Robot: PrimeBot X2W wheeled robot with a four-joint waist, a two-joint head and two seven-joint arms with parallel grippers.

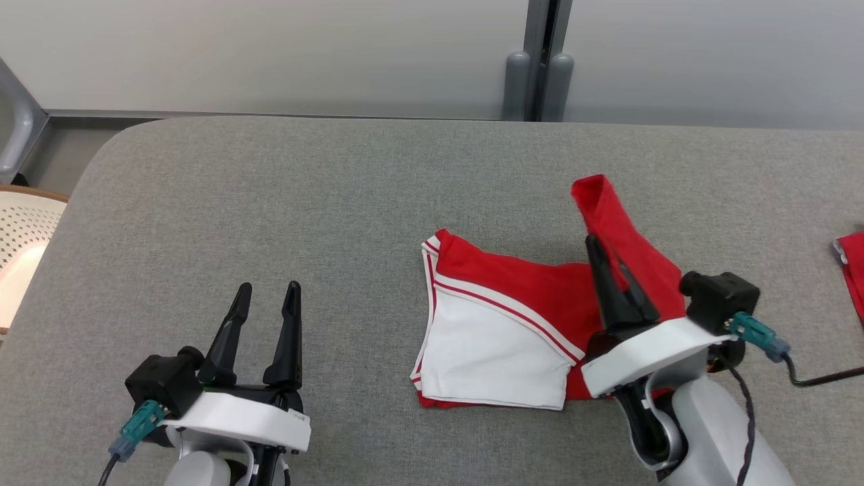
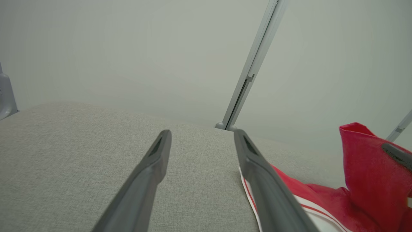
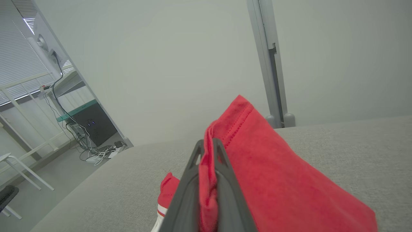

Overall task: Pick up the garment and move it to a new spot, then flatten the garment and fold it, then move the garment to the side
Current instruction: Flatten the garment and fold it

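At lower right of the head view, the right arm (image 1: 709,418) angled up and leftward, its jaws pinching a raised red fold of the garment (image 1: 499,324), which lay right of centre on the grey tabletop (image 1: 270,202). At lower left, the left arm (image 1: 202,466) pointed up-frame, jaws spread, apart from the cloth.

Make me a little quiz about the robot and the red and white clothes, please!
1. True or false: the left gripper is holding the garment.
2. What colour is the cloth pinched by the right gripper? A white, B red, C grey.
3. Which side of the garment is lifted off the table, the robot's left or its right?

Key: 1 false, its jaws are open with nothing between them. 2 B. 3 right.
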